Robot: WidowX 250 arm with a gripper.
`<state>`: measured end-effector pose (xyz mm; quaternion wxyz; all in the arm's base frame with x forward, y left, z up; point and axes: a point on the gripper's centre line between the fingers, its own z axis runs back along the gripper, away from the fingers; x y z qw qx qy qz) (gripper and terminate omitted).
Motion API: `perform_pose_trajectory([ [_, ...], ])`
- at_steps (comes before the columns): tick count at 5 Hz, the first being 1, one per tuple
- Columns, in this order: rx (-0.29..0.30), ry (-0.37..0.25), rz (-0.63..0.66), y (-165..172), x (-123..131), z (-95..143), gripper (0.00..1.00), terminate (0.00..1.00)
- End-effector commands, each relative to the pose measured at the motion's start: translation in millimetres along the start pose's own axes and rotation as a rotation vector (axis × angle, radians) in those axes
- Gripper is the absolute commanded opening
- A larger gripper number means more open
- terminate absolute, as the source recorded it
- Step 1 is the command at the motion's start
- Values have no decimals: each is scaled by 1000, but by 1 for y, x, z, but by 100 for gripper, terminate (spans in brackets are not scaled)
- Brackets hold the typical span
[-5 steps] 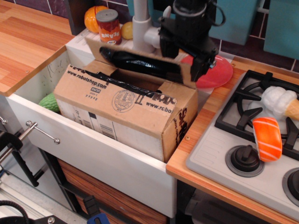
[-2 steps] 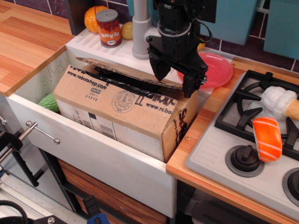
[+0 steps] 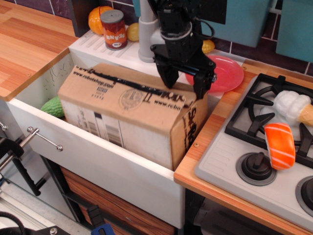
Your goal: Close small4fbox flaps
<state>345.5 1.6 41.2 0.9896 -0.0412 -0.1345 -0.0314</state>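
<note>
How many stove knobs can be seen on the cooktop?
2. One knob is at the stove's front, just left of the salmon sushi. The other knob is cut off by the right edge. More may lie outside the picture.

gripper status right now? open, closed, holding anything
Gripper: open, fingers spread, holding nothing; its fingertips press down on the flaps at the right end of the small4fbox.

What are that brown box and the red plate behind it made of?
The small4fbox looks like matte brown cardboard, with printed lettering and creased edges. The red plate is probably plastic: smooth, evenly coloured, slightly glossy.
</note>
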Motion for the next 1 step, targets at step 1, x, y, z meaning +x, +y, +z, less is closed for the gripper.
perform_pose_trajectory([
  [1,-26,-52,43,-4,1,-18,100,100],
])
